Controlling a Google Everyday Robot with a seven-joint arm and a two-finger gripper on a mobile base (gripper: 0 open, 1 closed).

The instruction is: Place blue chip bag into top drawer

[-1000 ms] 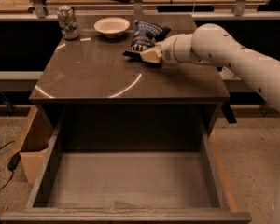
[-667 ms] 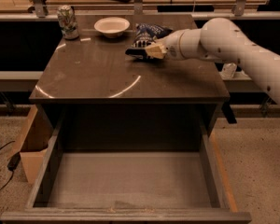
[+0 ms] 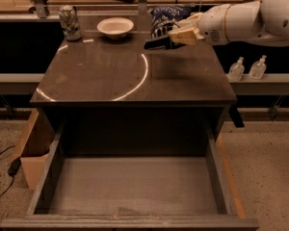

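Note:
The blue chip bag (image 3: 164, 19), dark navy with white lettering, hangs lifted above the back right of the cabinet top, clear of the surface. My gripper (image 3: 167, 38) comes in from the right on the white arm and is shut on the bag's lower edge. The top drawer (image 3: 135, 186) is pulled fully open at the front of the cabinet, with a flat bare floor and low walls. The bag is well behind and above the drawer.
A white bowl (image 3: 115, 27) and a green drink can (image 3: 69, 22) stand at the back left of the cabinet top (image 3: 111, 71). Two small clear bottles (image 3: 247, 68) sit on a ledge to the right. A cardboard box (image 3: 33, 148) stands at the left of the cabinet.
My gripper has risen with the chip bag in it; the bag has left the cabinet top and now hangs above it. The arm has drawn upward and to the right.

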